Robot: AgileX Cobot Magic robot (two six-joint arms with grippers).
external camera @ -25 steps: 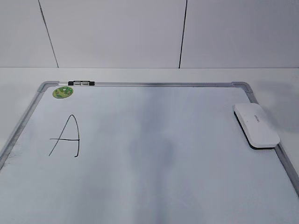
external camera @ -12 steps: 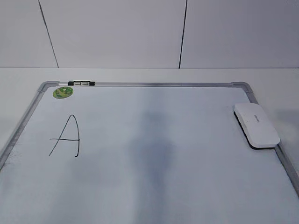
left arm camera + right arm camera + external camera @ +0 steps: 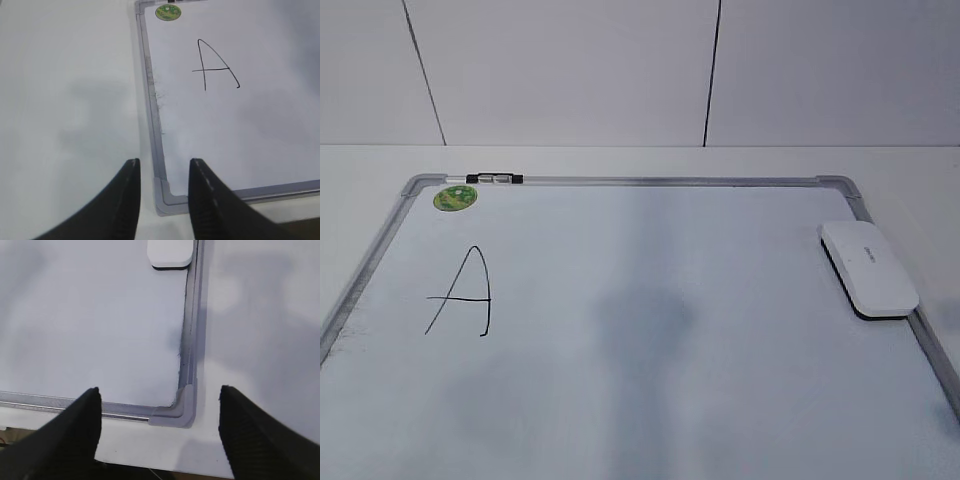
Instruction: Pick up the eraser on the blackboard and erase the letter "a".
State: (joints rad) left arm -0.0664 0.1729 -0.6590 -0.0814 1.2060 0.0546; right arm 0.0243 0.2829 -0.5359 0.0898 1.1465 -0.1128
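The eraser (image 3: 868, 268), a white rounded block with a dark underside, lies on the right edge of the blackboard (image 3: 640, 181), a white board in a silver-grey frame. Its near end shows at the top of the right wrist view (image 3: 170, 252). No small lowercase "a" shows; only a large capital "A" (image 3: 465, 295) is drawn at the left, also seen in the left wrist view (image 3: 215, 65). My left gripper (image 3: 162, 167) is open and empty above the board's near left corner (image 3: 167, 197). My right gripper (image 3: 160, 395) is wide open and empty above the near right corner (image 3: 182, 412). Neither gripper shows in the exterior view.
A round green sticker (image 3: 454, 198) sits in the board's far left corner, with a small black-and-clear marker (image 3: 493, 179) on the top frame beside it. White table surrounds the board (image 3: 65, 100). A white panelled wall stands behind (image 3: 570, 70).
Only the soft shadows on the board have shifted. The eraser, board and marker have not moved.
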